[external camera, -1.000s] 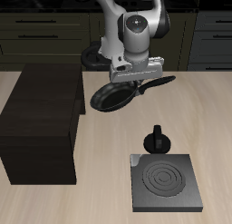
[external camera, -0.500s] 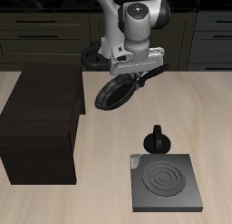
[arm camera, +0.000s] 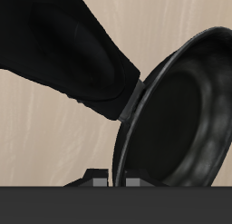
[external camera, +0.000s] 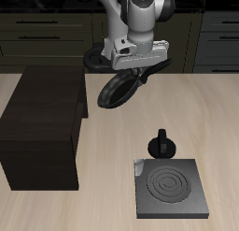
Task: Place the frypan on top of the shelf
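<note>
The glossy black frypan (external camera: pixel 116 89) hangs tilted in the air beside the shelf's upper edge, its rim held between the fingers of my gripper (external camera: pixel 140 75), which is shut on it. In the wrist view the frypan (arm camera: pixel 181 119) fills much of the frame, seen steeply on edge, with its rim close to my fingertips (arm camera: pixel 95 177). The shelf (external camera: pixel 42 113) is a large dark brown box with a flat top, standing on the table just beyond the pan; the dark mass at the upper left of the wrist view is the pan's handle.
A square dark-grey burner plate (external camera: pixel 170 187) with rings lies near the table's front edge. A small black control knob (external camera: pixel 162 144) stands just behind it. Dark cabinets (external camera: pixel 37 34) with bar handles run along the back.
My gripper has risen with the frypan. The pan has tipped slightly further.
</note>
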Tool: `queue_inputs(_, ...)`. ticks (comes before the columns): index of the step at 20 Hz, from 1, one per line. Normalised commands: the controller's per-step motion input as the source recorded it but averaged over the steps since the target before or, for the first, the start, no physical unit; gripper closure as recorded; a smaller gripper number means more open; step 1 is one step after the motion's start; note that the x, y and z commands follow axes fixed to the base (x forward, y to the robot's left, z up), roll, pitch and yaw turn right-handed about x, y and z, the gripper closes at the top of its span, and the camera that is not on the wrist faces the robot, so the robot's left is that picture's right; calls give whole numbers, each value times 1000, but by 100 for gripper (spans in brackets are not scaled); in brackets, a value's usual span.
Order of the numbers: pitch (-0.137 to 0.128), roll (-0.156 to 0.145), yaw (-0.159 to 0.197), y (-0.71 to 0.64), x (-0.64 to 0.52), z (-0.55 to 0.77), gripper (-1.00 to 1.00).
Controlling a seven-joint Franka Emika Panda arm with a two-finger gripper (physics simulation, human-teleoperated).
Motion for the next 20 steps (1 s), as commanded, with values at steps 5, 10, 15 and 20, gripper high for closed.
queue_inputs(5, -30, -9, 1, -11, -33, 247, 100)
queue_inputs(10, -30, -14, -12, -16, 6, 307, 100)
queue_inputs(15, -19, 4, -15, 30, -59, 261, 100)
queue_inputs(20, -33, -11, -6, -3, -37, 292, 100)
